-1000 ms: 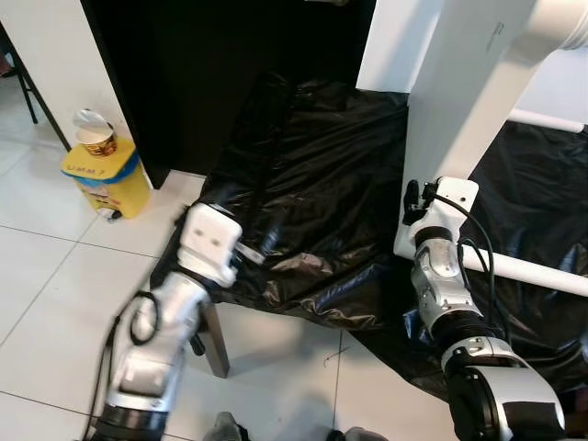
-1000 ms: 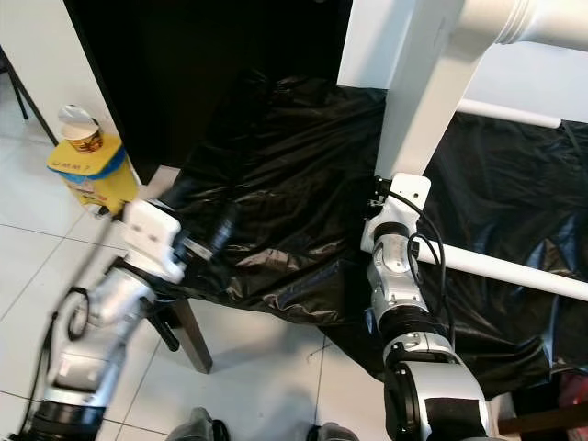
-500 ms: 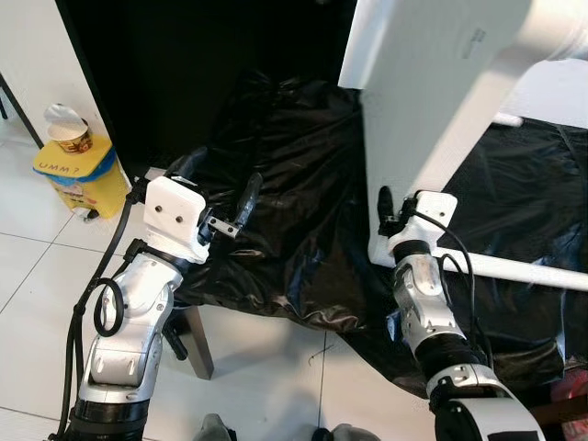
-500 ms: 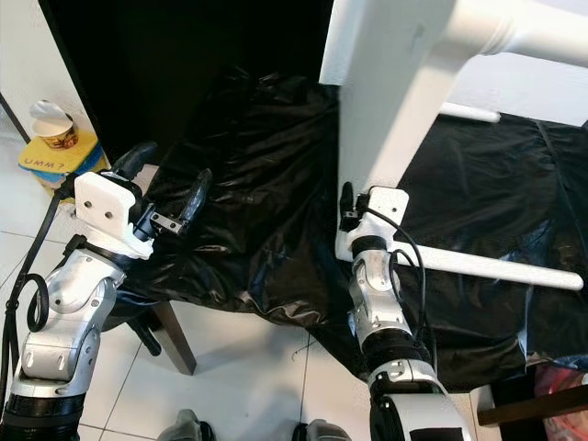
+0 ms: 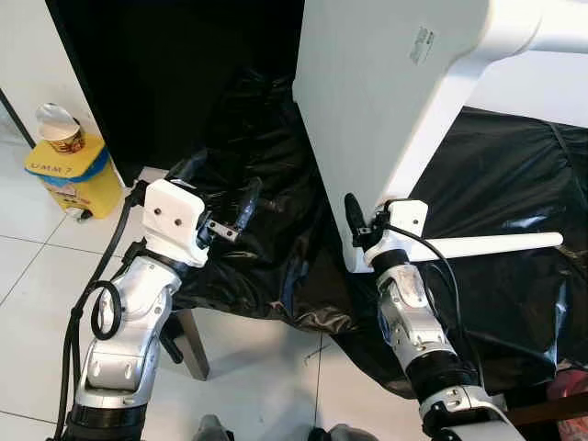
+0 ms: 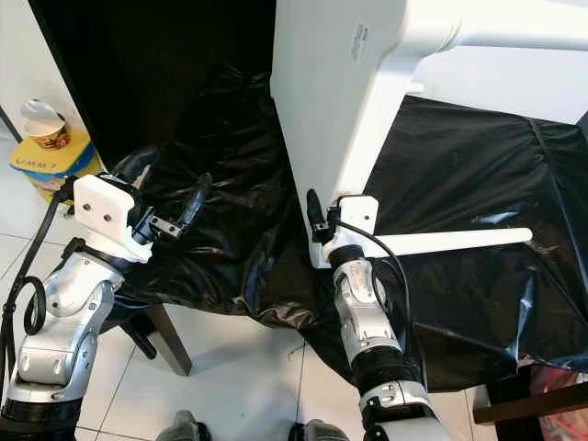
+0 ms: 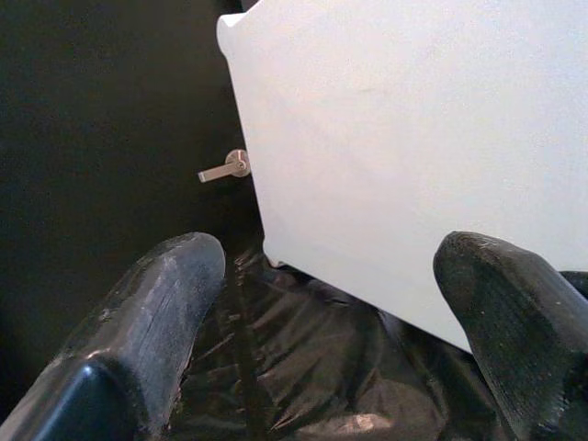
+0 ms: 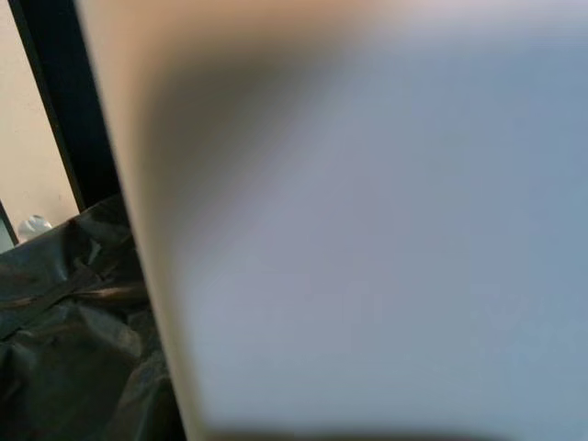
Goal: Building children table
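Black plastic sheet under one white tabletop, left pincer spread, right pincer state unclear.

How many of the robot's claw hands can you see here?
2. The left gripper hovers open over the black plastic sheet, pointing toward the white table panel. The right gripper is at that panel's lower edge; whether it grips it is unclear.
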`<state>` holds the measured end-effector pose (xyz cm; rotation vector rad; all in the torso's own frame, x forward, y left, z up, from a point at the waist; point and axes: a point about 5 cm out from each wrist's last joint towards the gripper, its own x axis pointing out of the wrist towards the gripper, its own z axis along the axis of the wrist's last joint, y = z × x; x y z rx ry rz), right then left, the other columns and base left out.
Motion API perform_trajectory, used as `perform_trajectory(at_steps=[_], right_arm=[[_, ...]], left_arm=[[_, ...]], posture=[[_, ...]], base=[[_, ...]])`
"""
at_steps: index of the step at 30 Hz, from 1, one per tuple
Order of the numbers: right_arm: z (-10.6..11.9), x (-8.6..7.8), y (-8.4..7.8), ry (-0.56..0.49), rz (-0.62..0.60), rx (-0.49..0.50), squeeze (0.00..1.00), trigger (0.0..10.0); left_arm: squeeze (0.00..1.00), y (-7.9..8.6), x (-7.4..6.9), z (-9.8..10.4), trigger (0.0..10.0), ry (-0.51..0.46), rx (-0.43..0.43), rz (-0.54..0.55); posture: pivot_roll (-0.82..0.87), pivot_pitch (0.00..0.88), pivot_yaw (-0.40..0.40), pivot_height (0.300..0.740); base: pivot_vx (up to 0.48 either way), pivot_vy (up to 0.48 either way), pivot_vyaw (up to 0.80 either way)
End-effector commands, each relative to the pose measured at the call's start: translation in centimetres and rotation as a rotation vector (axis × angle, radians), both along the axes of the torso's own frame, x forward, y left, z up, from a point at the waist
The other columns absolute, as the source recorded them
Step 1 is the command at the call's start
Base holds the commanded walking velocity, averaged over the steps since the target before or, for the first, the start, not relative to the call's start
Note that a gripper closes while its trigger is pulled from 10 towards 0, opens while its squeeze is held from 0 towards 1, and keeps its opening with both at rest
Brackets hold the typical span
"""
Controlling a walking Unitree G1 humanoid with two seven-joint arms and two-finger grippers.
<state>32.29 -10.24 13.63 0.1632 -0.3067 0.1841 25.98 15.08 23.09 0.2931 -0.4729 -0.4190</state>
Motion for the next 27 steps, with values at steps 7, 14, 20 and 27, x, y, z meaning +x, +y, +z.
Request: perform_trajectory(at_steps=[7, 14, 20, 27], right_arm=[[0.6, -0.7, 1.0, -0.019, 0.062, 0.019, 0.00, 0.0], [0.7, -1.2, 0.5, -0.015, 0.081, 0.032, 1.00, 10.0], [0.2, -2.2, -1.2, -0.020, 0.079, -0.022, 0.00, 10.0], [-0.5, -4.1, -3.6, -0.007, 0.058, -0.095, 0.00, 10.0]], left_arm=[[0.00, -0.5, -0.2, 0.1, 10.0, 0.006, -0.001, -0.024], [0.00, -0.7, -0.3, 0.0, 10.0, 0.011, -0.010, -0.029], [0.00, -1.2, -0.5, -0.2, 10.0, 0.022, -0.023, -0.041], [0.00, -1.5, -0.5, -0.4, 10.0, 0.032, -0.025, -0.056]], posture=[[0.15, 0.071, -0.140, 0.740], [0.15, 0.071, -0.140, 0.740], [0.14, 0.077, -0.138, 0.740], [0.13, 0.083, -0.130, 0.740]], base=[[0.000, 0.000, 0.00], [0.000, 0.000, 0.00], [0.000, 0.000, 0.00], [0.000, 0.000, 0.00]])
